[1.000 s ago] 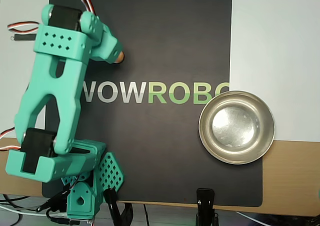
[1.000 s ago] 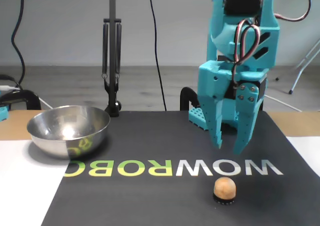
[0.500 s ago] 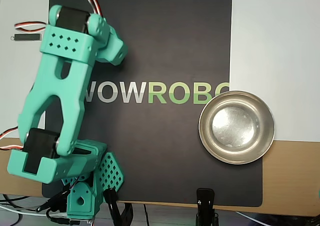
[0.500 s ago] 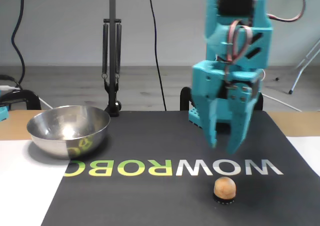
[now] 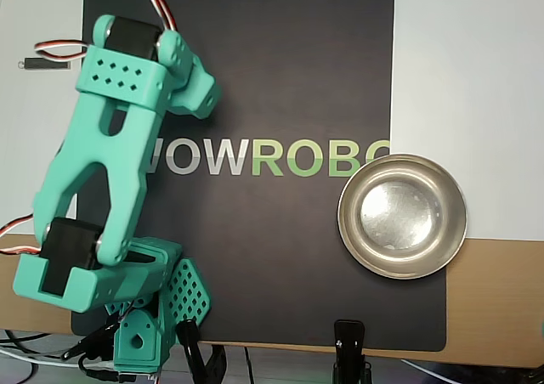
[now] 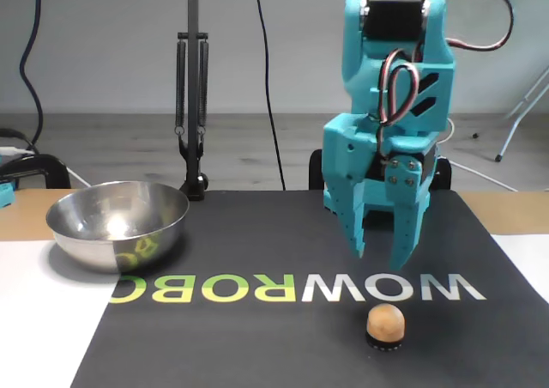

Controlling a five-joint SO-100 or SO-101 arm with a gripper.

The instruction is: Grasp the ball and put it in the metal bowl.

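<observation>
Right now the turquoise arm (image 6: 390, 105) hangs over a black mat (image 6: 283, 259) with its gripper (image 6: 378, 257) pointing straight down, fingers parted and holding nothing. In the fixed view the ball (image 6: 385, 322), small and tan, sits on the mat just below the fingertips, a little nearer the camera than they are, with a clear gap between them. It rests on a small dark ring, which probably keeps it from rolling away. The parted fingers and upright pose suggest the arm is lining up to drop around the ball from above; that is a judgement, since nothing is being touched.

From the overhead view the ball is hidden beneath the arm (image 5: 110, 146), which crosses the mat's left side. The bowl (image 5: 402, 216), shiny steel and empty, sits at the mat's right edge in that view, well apart from the arm. In the fixed view the bowl (image 6: 117, 223) is on the left. Its wide mouth should forgive a loose drop. White and green lettering runs across the mat between ball and bowl.
</observation>
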